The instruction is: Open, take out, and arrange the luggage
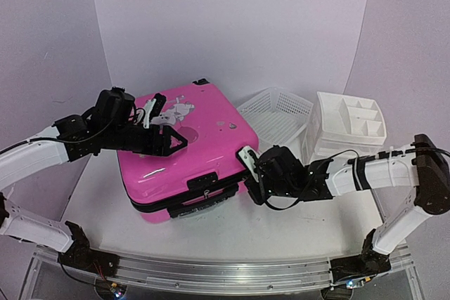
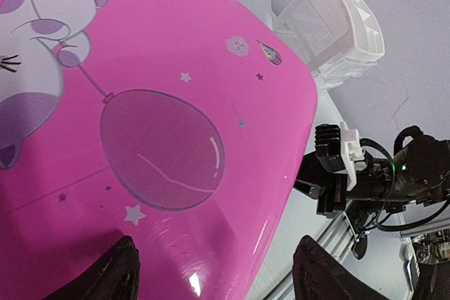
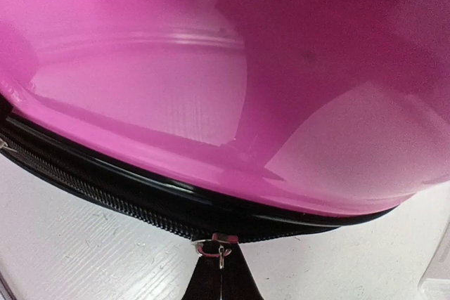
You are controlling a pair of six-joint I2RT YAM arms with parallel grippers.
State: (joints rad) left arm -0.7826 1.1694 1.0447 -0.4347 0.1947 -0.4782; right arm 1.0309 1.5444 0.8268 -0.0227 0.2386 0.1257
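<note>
Two grippers work at the luggage (image 1: 186, 156), which lies flat with its lid up on the table (image 1: 295, 233), left of a white basket (image 1: 278, 114) and a drawer organizer (image 1: 351, 124). Left gripper (image 2: 218, 272): jaws spread wide just above the pink lid, holding nothing. Right gripper (image 3: 219, 279): pinched closed on the zipper pull (image 3: 219, 247) at the case's near right corner.

Left arm (image 1: 42, 149) extended rightward; left gripper (image 1: 176, 145) with jaws parted wide. Right arm (image 1: 373, 170) folded at elbow, reaching leftward, low and level; right gripper (image 3: 219, 280) pinched on zipper pull (image 3: 214, 248).
</note>
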